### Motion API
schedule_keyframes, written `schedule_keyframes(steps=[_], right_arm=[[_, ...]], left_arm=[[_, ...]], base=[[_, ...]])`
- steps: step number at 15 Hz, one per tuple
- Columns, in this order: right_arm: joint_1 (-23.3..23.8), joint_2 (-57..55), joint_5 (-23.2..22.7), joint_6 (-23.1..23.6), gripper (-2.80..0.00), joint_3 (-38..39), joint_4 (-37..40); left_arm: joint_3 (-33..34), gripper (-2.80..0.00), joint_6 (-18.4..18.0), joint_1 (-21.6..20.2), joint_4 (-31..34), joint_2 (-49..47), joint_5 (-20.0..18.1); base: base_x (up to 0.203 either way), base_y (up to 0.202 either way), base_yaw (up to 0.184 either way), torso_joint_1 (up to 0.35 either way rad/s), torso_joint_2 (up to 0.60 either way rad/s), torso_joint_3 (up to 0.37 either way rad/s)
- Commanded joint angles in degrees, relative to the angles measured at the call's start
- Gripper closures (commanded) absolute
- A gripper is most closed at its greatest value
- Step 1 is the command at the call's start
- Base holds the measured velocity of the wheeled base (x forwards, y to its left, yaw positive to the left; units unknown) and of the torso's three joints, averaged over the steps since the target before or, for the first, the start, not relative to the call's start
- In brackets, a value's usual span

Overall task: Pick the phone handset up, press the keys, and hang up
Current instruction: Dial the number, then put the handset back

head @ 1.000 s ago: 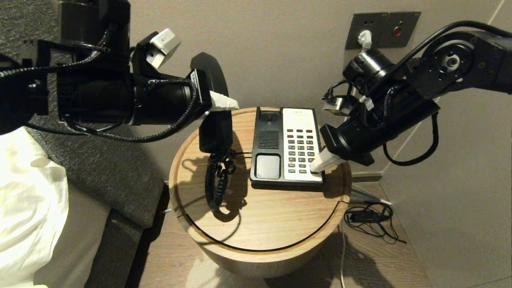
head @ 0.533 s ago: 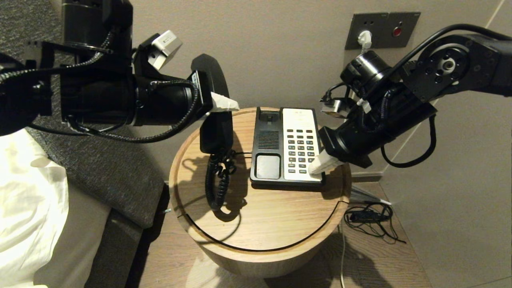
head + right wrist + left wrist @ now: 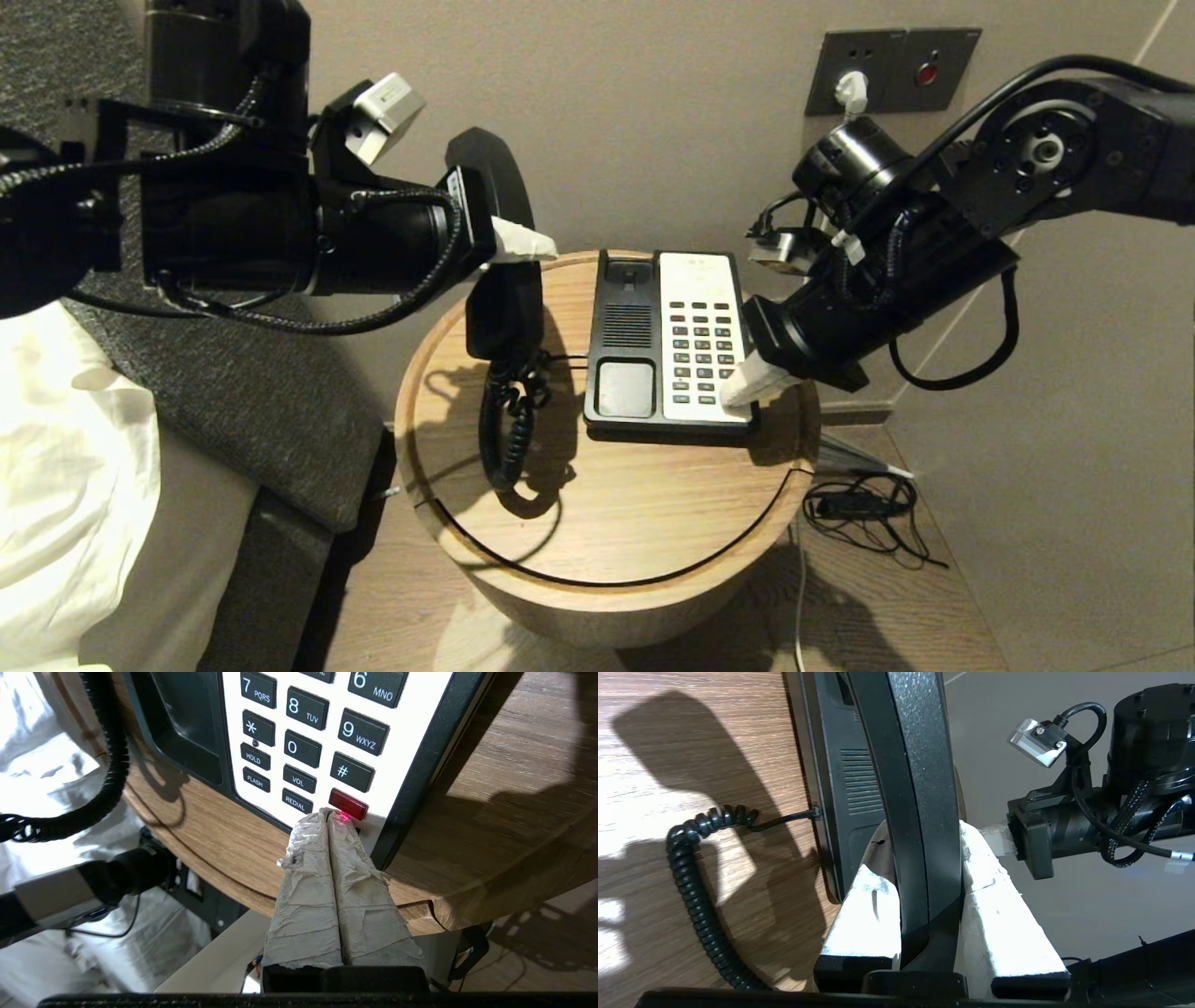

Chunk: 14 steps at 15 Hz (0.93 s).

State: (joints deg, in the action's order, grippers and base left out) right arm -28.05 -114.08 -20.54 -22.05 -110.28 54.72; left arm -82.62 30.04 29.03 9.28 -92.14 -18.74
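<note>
Item one, at left: our left gripper holds the handset upright in the air above the table's left edge, well clear of the base; we judge it is kept there so the cradle and keys lie open to the other arm. The taped fingers are clamped on the handset's grip from both sides, parted only by its thickness. Item two: the cord hangs from the handset's lower end in a slack loop onto the wood and runs to the base's left side. Item three, centre: the base lies flat on the table, empty cradle at left, keypad at right. Item four, at right: our right gripper slants down over the keypad's near right corner, fingers pressed together and holding nothing, so that they serve as one blunt pointer. Their tips sit just below the red key, touching the panel there or very nearly; we cannot tell whether any key is pressed. Hanging up is not yet done.
</note>
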Motion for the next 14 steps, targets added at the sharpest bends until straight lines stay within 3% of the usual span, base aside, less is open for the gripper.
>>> schedule_keyframes(steps=[1,11,14], right_arm=[[-0.07,1.30,-0.43,-0.18,0.00,-0.46,0.13],[0.93,13.04,0.13,-1.74,0.00,0.78,3.09],[5.48,18.41,0.59,-2.29,0.00,1.89,3.99]], left_arm=[[0.09,0.00,0.20,0.01,0.04,0.22,-0.16],[-0.71,0.00,-0.51,1.49,-0.96,-2.53,0.93],[-0.97,0.00,-0.69,3.86,-8.52,-7.79,5.06]], base=[[0.000,0.000,0.000,0.000,0.00,0.000],[0.000,0.000,0.000,0.000,0.00,0.000],[0.000,0.000,0.000,0.000,0.00,0.000]])
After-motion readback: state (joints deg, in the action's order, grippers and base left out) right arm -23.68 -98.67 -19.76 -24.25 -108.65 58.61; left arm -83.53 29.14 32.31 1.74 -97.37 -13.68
